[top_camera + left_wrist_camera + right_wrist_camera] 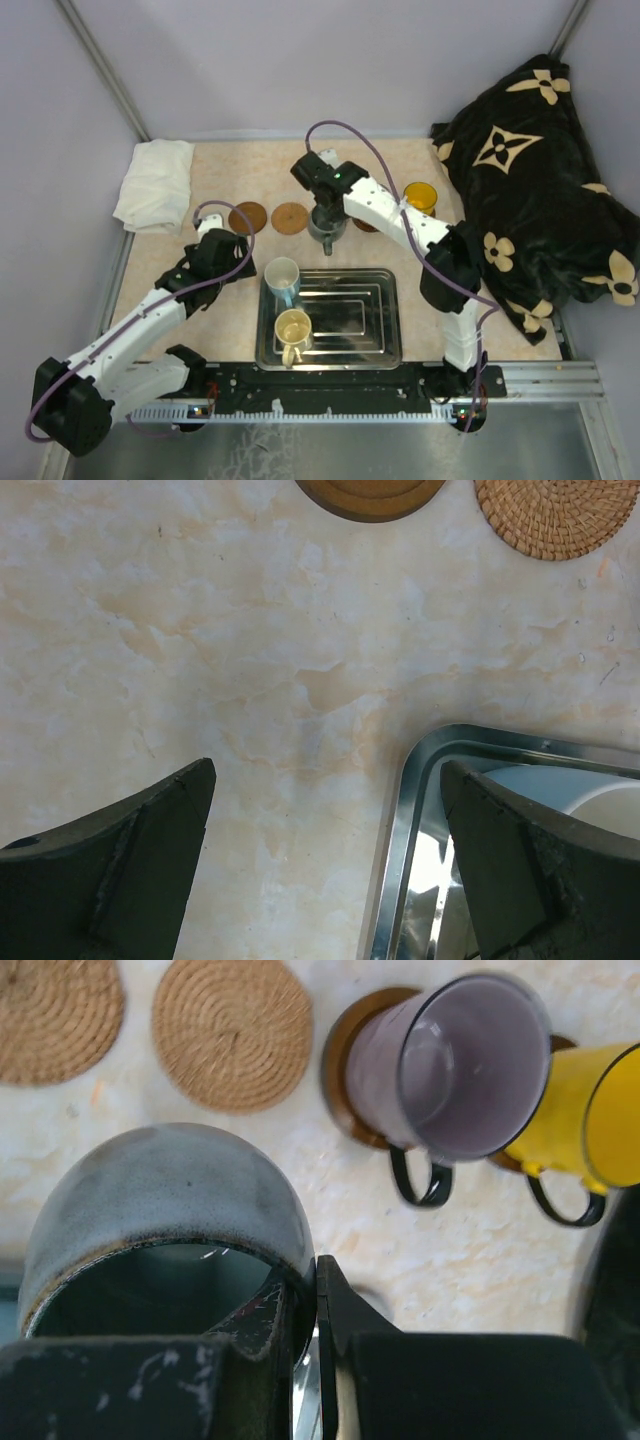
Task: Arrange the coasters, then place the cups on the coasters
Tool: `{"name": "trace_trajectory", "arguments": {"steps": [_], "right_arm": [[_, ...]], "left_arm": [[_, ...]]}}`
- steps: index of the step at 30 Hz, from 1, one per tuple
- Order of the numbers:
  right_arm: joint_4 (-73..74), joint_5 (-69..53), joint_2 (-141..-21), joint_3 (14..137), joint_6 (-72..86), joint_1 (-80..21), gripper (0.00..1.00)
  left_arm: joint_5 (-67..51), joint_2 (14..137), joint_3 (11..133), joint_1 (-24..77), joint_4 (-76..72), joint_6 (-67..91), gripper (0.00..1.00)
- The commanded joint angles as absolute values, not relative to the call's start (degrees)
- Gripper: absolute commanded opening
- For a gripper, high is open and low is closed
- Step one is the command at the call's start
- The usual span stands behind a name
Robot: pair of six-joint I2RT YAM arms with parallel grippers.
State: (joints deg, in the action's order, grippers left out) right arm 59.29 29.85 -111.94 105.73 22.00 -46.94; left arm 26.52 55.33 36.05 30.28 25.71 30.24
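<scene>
Left gripper (327,772): its jaws stood wide and held nothing, over bare table beside the corner of the tray (392,320).
Waiting cups: the white-and-blue mug (283,277) and the cream mug (293,328) sat in the tray.
Bare coasters: a dark coaster (247,216) and a woven coaster (290,217) lay in the row. A second woven coaster (232,1032) lay just beside the one under the purple mug (450,1060).
Right gripper (305,1300): its jaws were nearly closed, pinching the rim of the grey-blue mug (150,1190), one finger inside and one outside.
Step in hand: probably seating that mug on the second woven coaster. It needed carrying farther back, centring over the disc, keeping upright and lowering flat before release, clear of the purple mug.
Already seated: the purple mug and the yellow mug (585,1110) each stood on a coaster.
Writing: none was readable; the black blanket (540,200) showed only tan flower motifs.
</scene>
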Motion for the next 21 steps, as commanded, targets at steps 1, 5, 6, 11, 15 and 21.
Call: {"name": "trace_trajectory", "arguments": {"steps": [1, 5, 6, 11, 15, 21], "right_arm": [[60.52, 29.78, -114.93, 117.44, 16.34, -42.74, 0.0], [63.02, 28.89, -120.46, 126.64, 12.35, -41.52, 0.0], [63.63, 28.62, -121.7, 128.31, 11.52, -41.3, 0.0], [65.41, 26.03, -126.38, 135.47, 8.48, -39.4, 0.0], [66.1, 23.99, -128.78, 138.75, 6.76, -37.42, 0.0], [61.77, 24.16, -128.46, 134.86, 5.34, -35.98, 0.0]], "left_arm": [[26.37, 55.97, 36.07, 30.26, 24.42, 30.72, 1.0], [25.94, 56.57, 36.11, 30.24, 23.46, 30.76, 1.0], [25.85, 56.74, 36.08, 30.22, 23.25, 30.76, 1.0], [25.83, 57.55, 36.19, 30.3, 22.77, 30.49, 1.0], [25.91, 58.31, 36.31, 30.24, 22.47, 30.33, 1.0], [25.58, 59.55, 36.38, 30.24, 21.72, 30.4, 1.0]]}}
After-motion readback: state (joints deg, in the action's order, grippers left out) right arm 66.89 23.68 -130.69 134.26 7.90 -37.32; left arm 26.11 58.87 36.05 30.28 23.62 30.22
